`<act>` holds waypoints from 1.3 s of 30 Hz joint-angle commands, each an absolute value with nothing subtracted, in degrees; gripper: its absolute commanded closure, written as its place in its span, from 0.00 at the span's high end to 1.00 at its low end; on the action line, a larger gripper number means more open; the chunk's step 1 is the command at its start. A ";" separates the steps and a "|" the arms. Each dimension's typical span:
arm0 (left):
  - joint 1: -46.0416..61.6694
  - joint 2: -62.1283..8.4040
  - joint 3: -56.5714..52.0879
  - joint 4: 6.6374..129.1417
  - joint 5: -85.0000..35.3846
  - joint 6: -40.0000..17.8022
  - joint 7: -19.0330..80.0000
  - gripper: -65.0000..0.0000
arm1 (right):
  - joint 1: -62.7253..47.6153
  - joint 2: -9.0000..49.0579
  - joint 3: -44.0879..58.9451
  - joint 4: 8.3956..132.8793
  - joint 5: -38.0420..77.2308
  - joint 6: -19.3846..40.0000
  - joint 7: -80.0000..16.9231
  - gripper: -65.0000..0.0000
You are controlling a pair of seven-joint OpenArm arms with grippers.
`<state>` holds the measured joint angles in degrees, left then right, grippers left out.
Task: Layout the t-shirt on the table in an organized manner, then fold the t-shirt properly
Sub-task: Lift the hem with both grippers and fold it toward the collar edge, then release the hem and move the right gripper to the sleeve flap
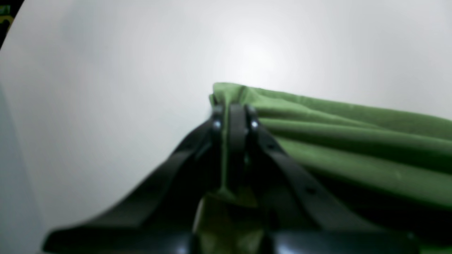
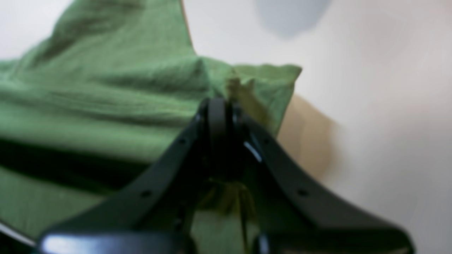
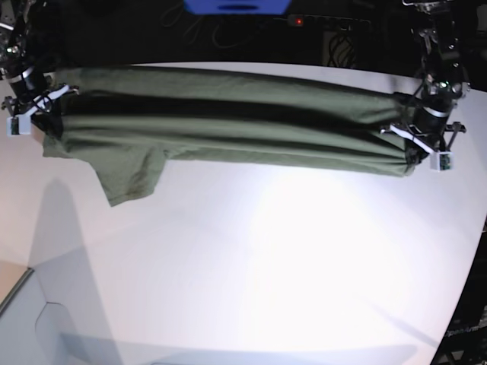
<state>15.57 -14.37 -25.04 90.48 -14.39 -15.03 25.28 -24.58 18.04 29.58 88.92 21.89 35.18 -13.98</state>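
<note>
The olive-green t-shirt [image 3: 228,129] is stretched taut as a long bunched band across the far part of the white table [image 3: 266,266]. One short sleeve [image 3: 129,175] hangs down near its left end. In the base view my left gripper [image 3: 415,156] is at the right, shut on the t-shirt's right end. My right gripper [image 3: 46,114] is at the left, shut on the other end. In the left wrist view the gripper [image 1: 233,109] pinches a corner of the t-shirt [image 1: 353,141]. The right wrist view shows that gripper [image 2: 217,106] clamped on folded cloth of the t-shirt [image 2: 106,98].
The table's curved edge [image 3: 464,251] runs down the right side. Behind the table is a dark area with cables, a blue object [image 3: 236,6] and a small red light [image 3: 298,20]. A grey surface [image 3: 23,319] sits at the lower left corner.
</note>
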 commanded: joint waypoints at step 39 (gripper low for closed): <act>20.44 -14.64 -25.54 92.70 -15.16 -14.64 23.60 0.60 | -26.24 14.90 38.37 94.20 22.90 35.56 -19.91 0.45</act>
